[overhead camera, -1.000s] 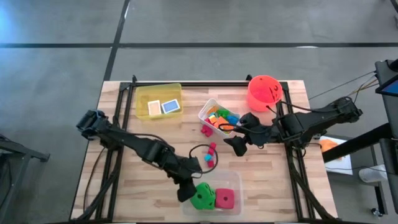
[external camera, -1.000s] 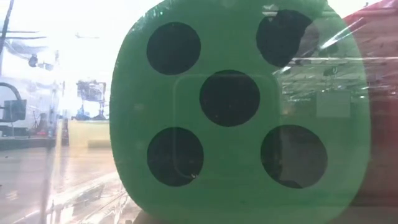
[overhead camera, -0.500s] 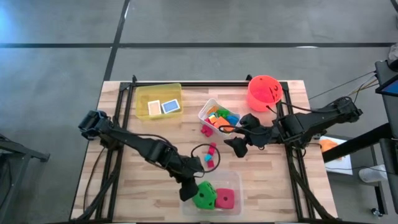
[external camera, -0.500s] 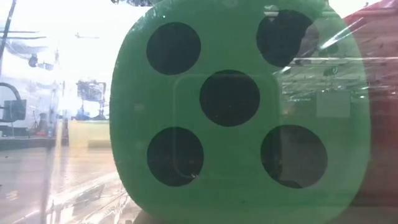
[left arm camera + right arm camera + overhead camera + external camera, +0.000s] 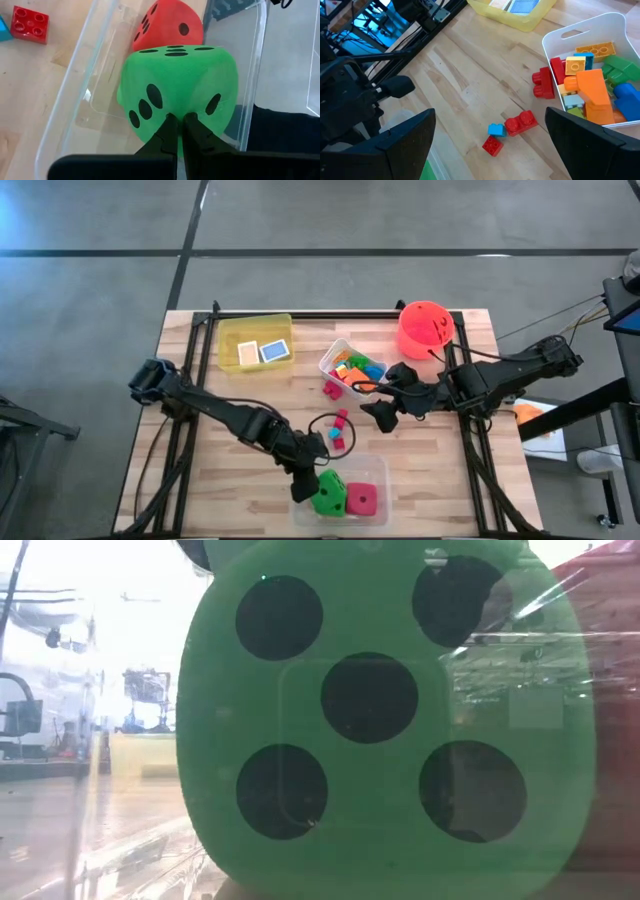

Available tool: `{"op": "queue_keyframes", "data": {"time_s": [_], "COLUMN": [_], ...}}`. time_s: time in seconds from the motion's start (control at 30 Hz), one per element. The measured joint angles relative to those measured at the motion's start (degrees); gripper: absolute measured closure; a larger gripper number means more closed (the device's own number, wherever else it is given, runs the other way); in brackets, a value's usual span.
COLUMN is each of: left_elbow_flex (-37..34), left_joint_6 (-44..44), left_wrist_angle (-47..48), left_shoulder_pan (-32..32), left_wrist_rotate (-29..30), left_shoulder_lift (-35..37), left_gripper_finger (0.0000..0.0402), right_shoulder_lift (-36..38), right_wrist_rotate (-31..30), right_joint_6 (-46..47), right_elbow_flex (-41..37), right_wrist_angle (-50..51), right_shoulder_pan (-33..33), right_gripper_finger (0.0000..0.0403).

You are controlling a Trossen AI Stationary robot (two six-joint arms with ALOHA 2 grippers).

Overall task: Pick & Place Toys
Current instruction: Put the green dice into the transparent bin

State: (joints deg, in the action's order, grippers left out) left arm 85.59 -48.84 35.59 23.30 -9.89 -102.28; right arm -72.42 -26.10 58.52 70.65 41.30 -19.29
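Observation:
A green dotted die (image 5: 177,80) and a red-pink die (image 5: 172,25) sit in a clear tub (image 5: 378,470) at the table's near edge. The green die fills the low view (image 5: 380,710). My left gripper (image 5: 178,122) is shut against the green die's near side; it also shows in the high view (image 5: 303,490). My right gripper (image 5: 372,412) is open and empty above the table's middle, with loose red and blue blocks (image 5: 512,127) lying on the wood in front of it. My left gripper holds nothing; its two shut fingertips are just at the green die. The fingers come slanting down from the table's left. The die rests on the clear tub's floor, against the red-pink die.
A white tub (image 5: 335,352) with several bright blocks stands mid-table, with a red block (image 5: 330,390) beside it. A yellow tub (image 5: 228,330) holds a beige and a blue tile. An orange bucket (image 5: 425,328) stands at the far right. A black cable loop (image 5: 318,420) lies by the loose blocks.
My left gripper has come down a little, toward the green die. Its dark tip now shows above the die in the low view.

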Motion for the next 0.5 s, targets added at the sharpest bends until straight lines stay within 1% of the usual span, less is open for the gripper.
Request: {"op": "queue_keyframes", "data": {"time_s": [0.5], "left_elbow_flex": [-1.54], "left_joint_6": [-0.68], "left_wrist_angle": [-0.37], "left_shoulder_pan": [-0.01], "left_wrist_rotate": [0.0], "left_shoulder_lift": [0.02], "left_gripper_finger": [0.0401], "right_shoulder_lift": [0.0], "right_wrist_rotate": [0.01], "right_joint_6": [0.02], "right_elbow_flex": [-0.02], "right_wrist_angle": [0.0], "right_shoulder_pan": [0.02], "right_gripper_finger": [0.0032]}}
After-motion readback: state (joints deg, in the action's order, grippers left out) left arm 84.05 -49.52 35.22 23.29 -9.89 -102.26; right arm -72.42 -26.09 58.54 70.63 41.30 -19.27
